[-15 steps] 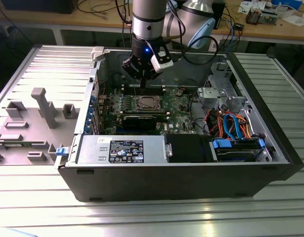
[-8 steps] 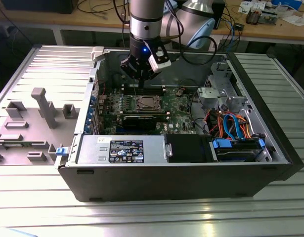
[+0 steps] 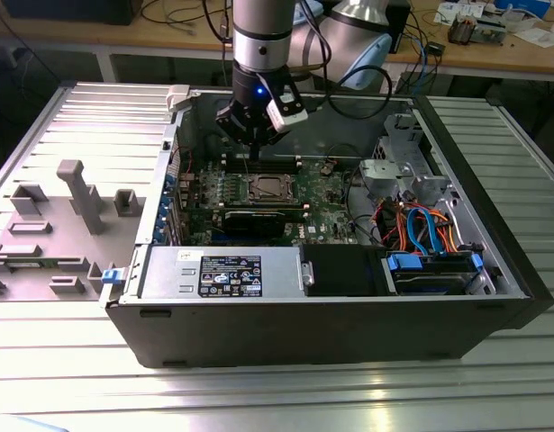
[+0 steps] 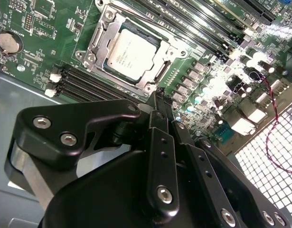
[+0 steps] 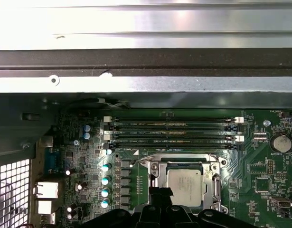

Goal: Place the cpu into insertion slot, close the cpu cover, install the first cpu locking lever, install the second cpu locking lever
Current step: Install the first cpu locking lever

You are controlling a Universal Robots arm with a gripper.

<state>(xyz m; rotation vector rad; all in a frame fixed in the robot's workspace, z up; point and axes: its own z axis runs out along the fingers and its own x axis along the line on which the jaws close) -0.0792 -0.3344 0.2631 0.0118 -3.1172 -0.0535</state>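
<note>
On the exterior view's left, a grey moulded plastic tray (image 3: 51, 229) of block-shaped holders lay on the ribbed metal surface (image 3: 277, 391). Beside it stood the open black computer case (image 3: 331, 328). A black label with white print (image 3: 230, 275) sat on its silver power supply (image 3: 218, 274); the writing was too small to read.

Inside lay the green motherboard (image 3: 322, 193). The cpu (image 4: 130, 52), a flat square with a dull silver-grey metal top, sat in the insertion slot (image 4: 96, 47) near the board's middle. Faint print crossed its top in both wrist views, too fine to make out. The cpu cover (image 4: 157, 78), a thin bright metal frame with a square opening, lay flat around the chip. Long black memory slots (image 5: 172, 133) with white end clips ran beside the socket, and a round silver coin cell (image 5: 279, 142) sat near them.

The hand (image 3: 249, 144), matt black with bolted links, hung above the board just past the socket. In the second wrist view its fingers (image 4: 160, 114) were drawn together and gripped nothing, the tip close over the socket's edge.

Toward the exterior view's right, orange and blue cables (image 3: 421, 225) curled above a blue-tabbed drive bay (image 3: 434, 270).
</note>
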